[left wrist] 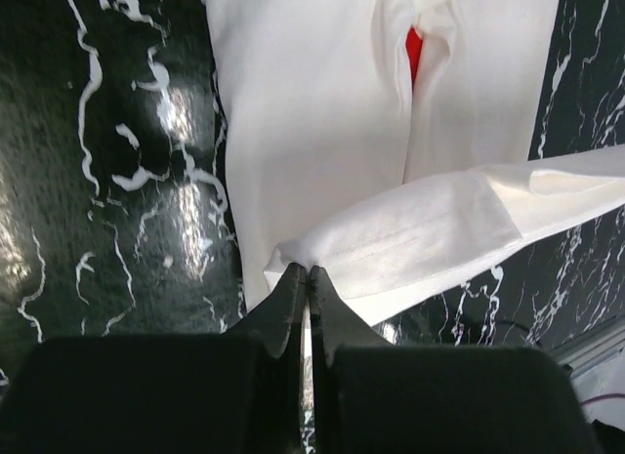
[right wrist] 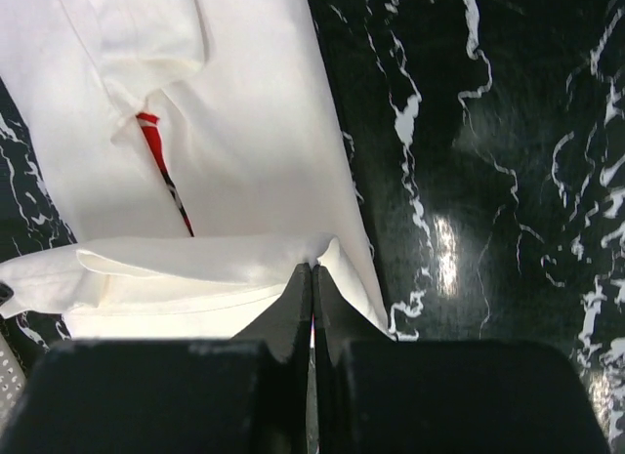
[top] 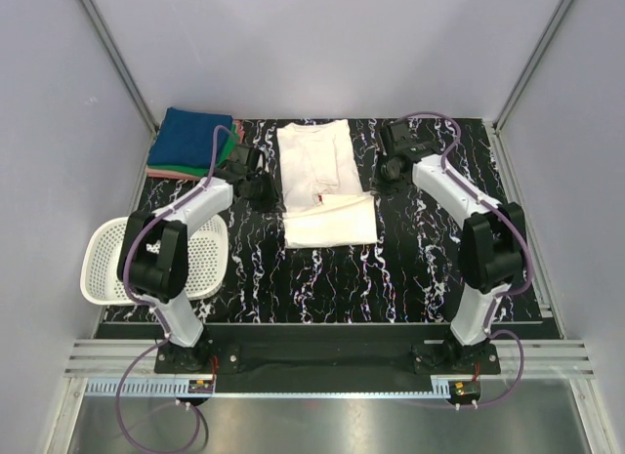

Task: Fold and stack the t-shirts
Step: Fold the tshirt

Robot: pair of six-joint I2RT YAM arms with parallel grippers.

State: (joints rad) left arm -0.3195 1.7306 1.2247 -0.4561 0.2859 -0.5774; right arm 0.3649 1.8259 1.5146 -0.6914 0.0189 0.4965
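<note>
Left hand [left wrist: 309, 270] and right hand [right wrist: 312, 267] each pinch the folded hem of the shirt [top: 312, 156]; its red print [left wrist: 413, 54] is unreadable; basket [top: 98, 268] sits far left.

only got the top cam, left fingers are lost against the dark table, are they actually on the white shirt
observer: yes. The left wrist view shows the left fingers shut, pinching a corner of the white t-shirt where its lower part is folded over.
operator: and the right ones
observer: the right wrist view shows the right fingers shut too, on the other corner of that folded layer.
operator: is the print hidden
observer: mostly. Only a sliver of the red print shows, in the slit between the two side folds.
</note>
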